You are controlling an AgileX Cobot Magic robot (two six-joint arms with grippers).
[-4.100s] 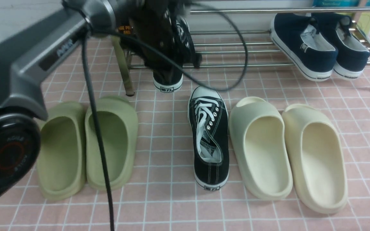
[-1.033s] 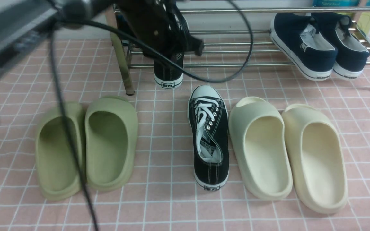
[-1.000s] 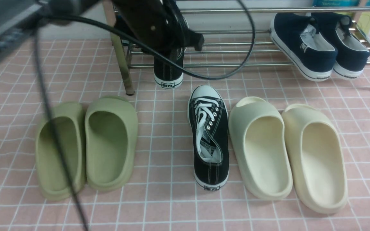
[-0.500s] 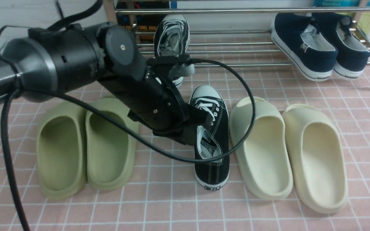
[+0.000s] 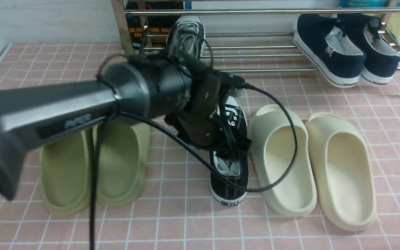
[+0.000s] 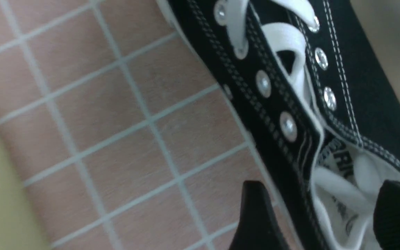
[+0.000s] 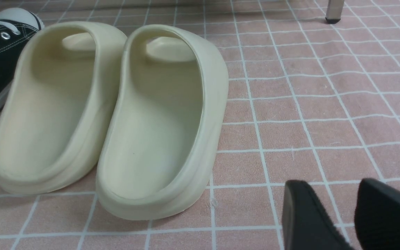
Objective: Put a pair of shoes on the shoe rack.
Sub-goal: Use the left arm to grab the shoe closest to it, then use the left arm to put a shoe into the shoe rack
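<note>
One black sneaker point(image 5: 187, 34) with white laces rests on the chrome shoe rack point(image 5: 273, 70), near its left end, toe toward the wall. The second black sneaker point(image 5: 230, 180) lies on the pink tiled floor between the slides; it also shows in the left wrist view point(image 6: 290, 90). My left gripper point(image 5: 233, 151) is open and low over this sneaker's opening. In the left wrist view the left gripper point(image 6: 325, 215) straddles the shoe's side wall, one finger outside, one over the white lining. My right gripper point(image 7: 346, 211) is open and empty above bare floor.
Green slides point(image 5: 92, 163) lie left of the floor sneaker, cream slides point(image 5: 311, 163) right of it, close against it. Navy slip-ons point(image 5: 346, 48) sit on the rack's right end. A black cable point(image 5: 283, 152) loops from my left arm over the cream slide.
My left arm has drawn back from the rack, leaving the first sneaker there, and has come down over the second sneaker on the floor.
</note>
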